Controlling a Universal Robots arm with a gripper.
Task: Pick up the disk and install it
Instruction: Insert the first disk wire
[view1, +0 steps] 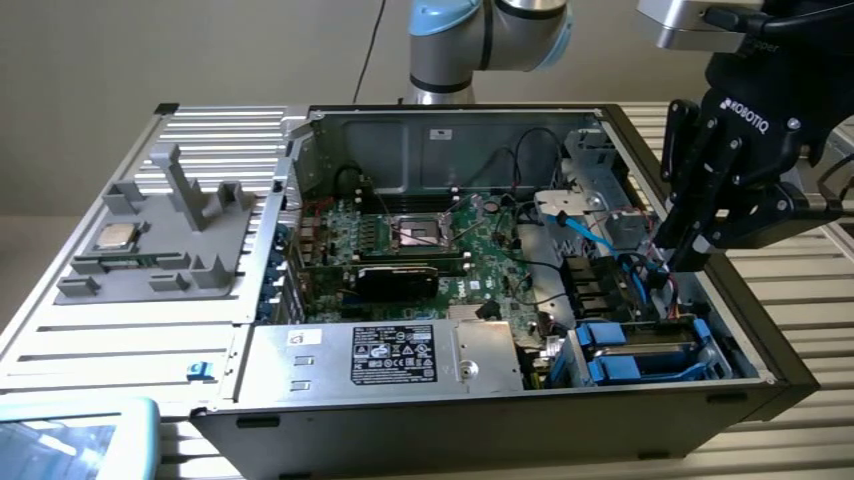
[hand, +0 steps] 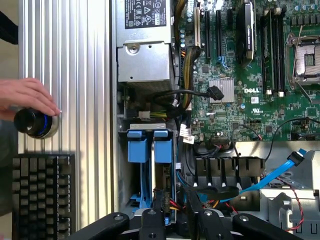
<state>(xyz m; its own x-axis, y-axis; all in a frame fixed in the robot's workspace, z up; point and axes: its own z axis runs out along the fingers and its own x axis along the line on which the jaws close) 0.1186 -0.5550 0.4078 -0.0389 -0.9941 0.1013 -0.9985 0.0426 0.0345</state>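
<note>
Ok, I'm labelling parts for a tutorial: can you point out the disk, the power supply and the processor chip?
disk (view1: 641, 368), exterior view, on its blue frame.
power supply (view1: 394, 352), exterior view, on its black label.
chip (view1: 118, 237), exterior view, on its silver top.
</note>
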